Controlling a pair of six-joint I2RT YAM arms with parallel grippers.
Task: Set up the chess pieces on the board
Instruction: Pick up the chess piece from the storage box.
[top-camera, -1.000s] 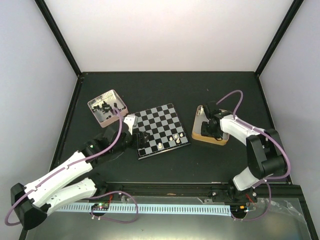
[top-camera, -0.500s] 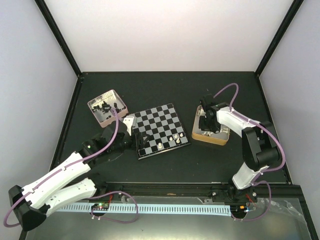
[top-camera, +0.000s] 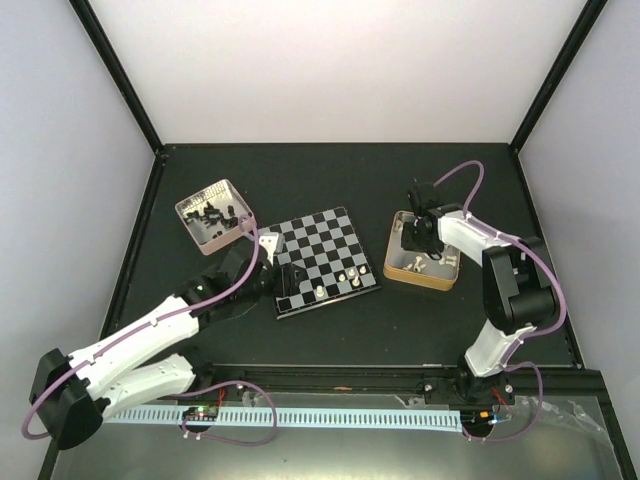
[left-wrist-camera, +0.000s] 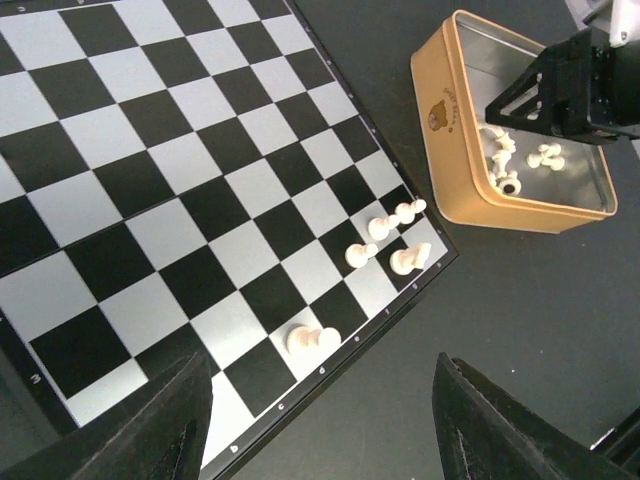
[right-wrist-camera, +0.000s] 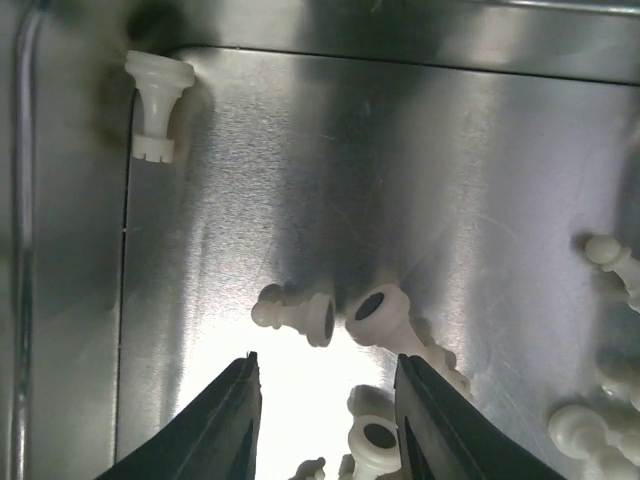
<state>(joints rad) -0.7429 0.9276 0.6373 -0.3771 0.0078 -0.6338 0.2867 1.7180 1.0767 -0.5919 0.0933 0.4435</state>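
Right gripper (right-wrist-camera: 325, 365) has shifted inside the tan box (top-camera: 418, 279), jaws spread, empty, loose white pieces (right-wrist-camera: 300, 315) just ahead; left gripper (left-wrist-camera: 322, 368) has slid over the board (left-wrist-camera: 150, 150), spread, empty, placed white pieces (left-wrist-camera: 385, 240) just beyond; next pick pending

board (top-camera: 325, 240): black and silver-grey checks, thin black rim
pieces on the board (left-wrist-camera: 361, 254): cream-white
box (left-wrist-camera: 452, 160): tan outside with a small darker print, shiny bare metal inside
pieces in the box (right-wrist-camera: 298, 314): the same cream-white
tray (top-camera: 190, 229): dusty pink
pieces in the tray (top-camera: 208, 213): black
table (top-camera: 400, 330): matt black
arms (top-camera: 130, 345): white shells, black joints
cables (top-camera: 462, 167): lilac
walls (top-camera: 330, 70): plain off-white
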